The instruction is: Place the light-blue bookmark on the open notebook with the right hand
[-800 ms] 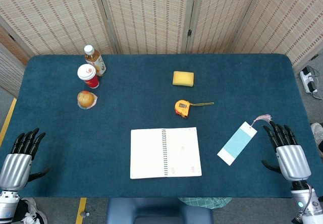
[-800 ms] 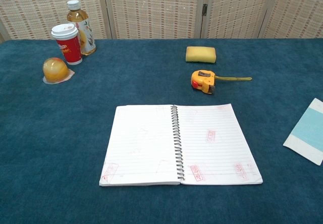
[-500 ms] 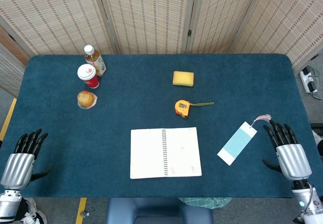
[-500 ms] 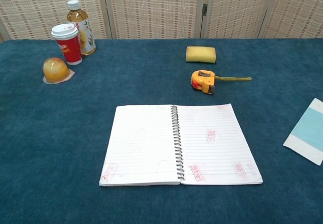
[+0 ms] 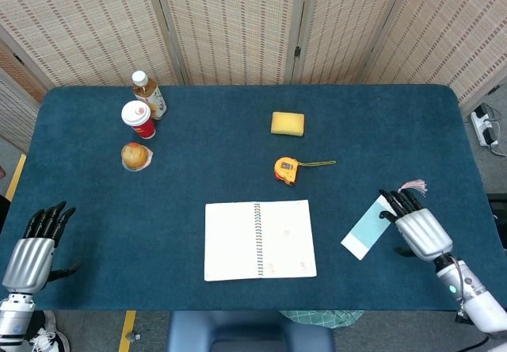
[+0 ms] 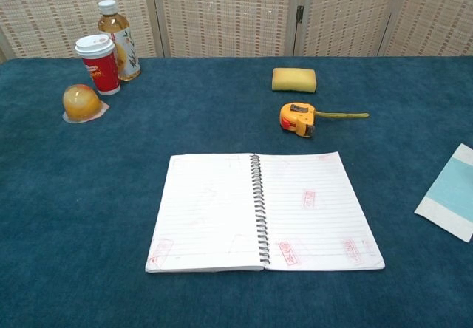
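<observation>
Right robot hand (image 5: 415, 227), fingers spread, holds nothing; fingertips at light-blue bookmark (image 5: 367, 227)'s right edge, contact unclear. Open notebook (image 5: 260, 239) well left of it across bare table (image 5: 380, 130). Chest view crops the bookmark.

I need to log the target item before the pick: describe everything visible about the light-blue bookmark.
The light-blue bookmark is a flat, paper-like strip, light blue in the middle with white ends, and a pinkish tassel at its far end. It lies flat and diagonal on the blue tablecloth, right of the open notebook and apart from it. The right robot hand reaches over its far end; contact is unclear.
</observation>
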